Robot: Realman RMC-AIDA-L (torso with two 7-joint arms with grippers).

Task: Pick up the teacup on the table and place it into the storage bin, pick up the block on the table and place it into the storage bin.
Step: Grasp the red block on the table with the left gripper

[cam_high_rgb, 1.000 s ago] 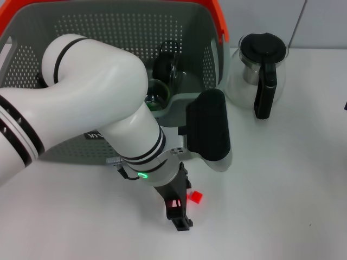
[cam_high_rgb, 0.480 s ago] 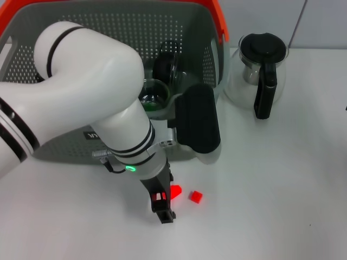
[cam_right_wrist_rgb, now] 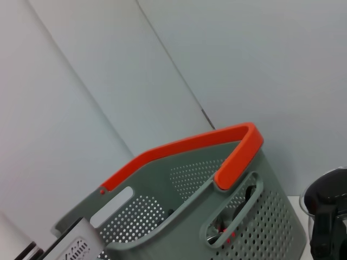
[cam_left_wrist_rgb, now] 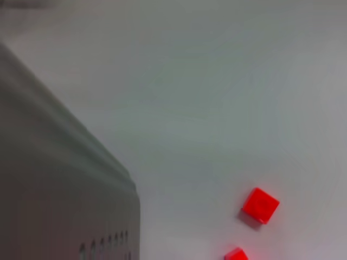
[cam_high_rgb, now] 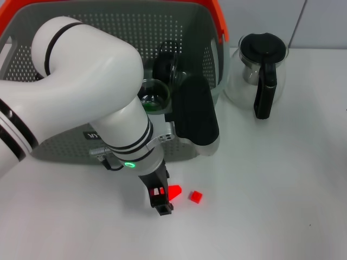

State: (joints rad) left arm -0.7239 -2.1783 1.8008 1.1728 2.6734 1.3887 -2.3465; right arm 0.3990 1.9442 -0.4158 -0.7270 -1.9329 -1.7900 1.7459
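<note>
A small red block [cam_high_rgb: 195,196] lies on the white table just in front of the storage bin [cam_high_rgb: 65,138]; the left wrist view shows this block [cam_left_wrist_rgb: 260,205] beside the bin's grey wall [cam_left_wrist_rgb: 54,195]. My left gripper [cam_high_rgb: 161,205] points down at the table a little to the left of the block. A bright red patch [cam_high_rgb: 174,190] glows between them, and I cannot tell what it is. A clear glass teacup [cam_high_rgb: 155,93] with a green tint sits inside the bin, partly hidden by my left arm. My right gripper is out of view.
A glass pot [cam_high_rgb: 260,70] with a black lid and handle stands right of the bin. The bin's orange handle [cam_right_wrist_rgb: 190,143] lies along its rim. A dark round glass item [cam_high_rgb: 168,62] leans inside the bin. White table extends to the right and front.
My left gripper has shifted left and slightly toward the bin, so the block now lies to its right. The red glow beside it has grown brighter.
</note>
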